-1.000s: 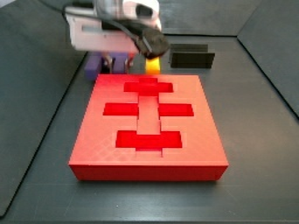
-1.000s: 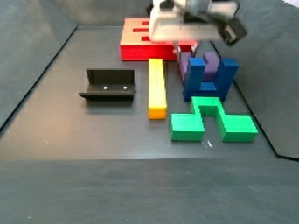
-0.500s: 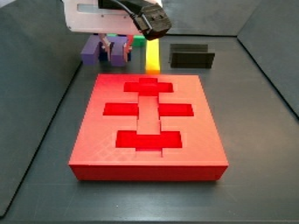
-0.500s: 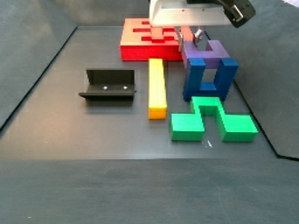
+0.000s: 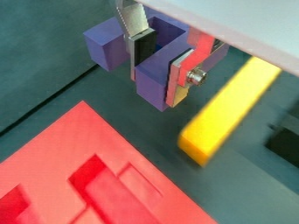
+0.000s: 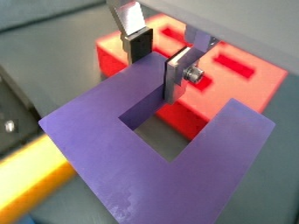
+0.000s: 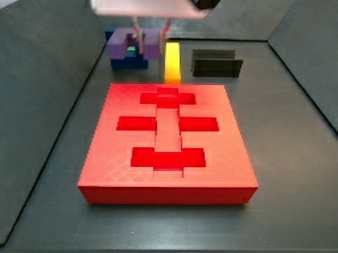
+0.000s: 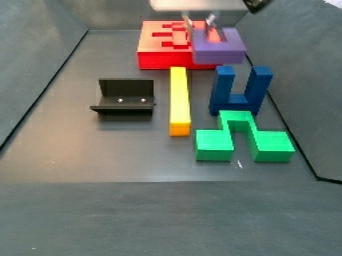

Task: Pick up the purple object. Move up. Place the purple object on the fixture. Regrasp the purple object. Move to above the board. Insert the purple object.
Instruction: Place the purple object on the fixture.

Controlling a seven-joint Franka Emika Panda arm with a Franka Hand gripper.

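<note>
The purple object point(image 8: 219, 46) is a U-shaped block hanging in the air, held by my gripper point(image 8: 207, 27). In both wrist views the silver fingers point(image 5: 179, 77) clamp one arm of the U, one pad inside the notch and one outside. The gripper point(image 5: 156, 54) is shut on it. In a side view the purple object point(image 7: 125, 43) hangs above the floor behind the red board point(image 7: 168, 143), with the gripper body cut off by the frame edge. The black fixture point(image 8: 123, 98) stands apart on the floor; it also shows in the other side view point(image 7: 218, 64).
A dark blue U-shaped block point(image 8: 242, 88) stands below and beside the held piece. A yellow bar point(image 8: 179, 100) lies between the fixture and the blue block. A green block point(image 8: 243, 138) lies nearer the front. Dark walls ring the floor.
My gripper has risen with the purple object, lifting it off the floor and away from the blue block. The gripper body has moved nearly out of a side view.
</note>
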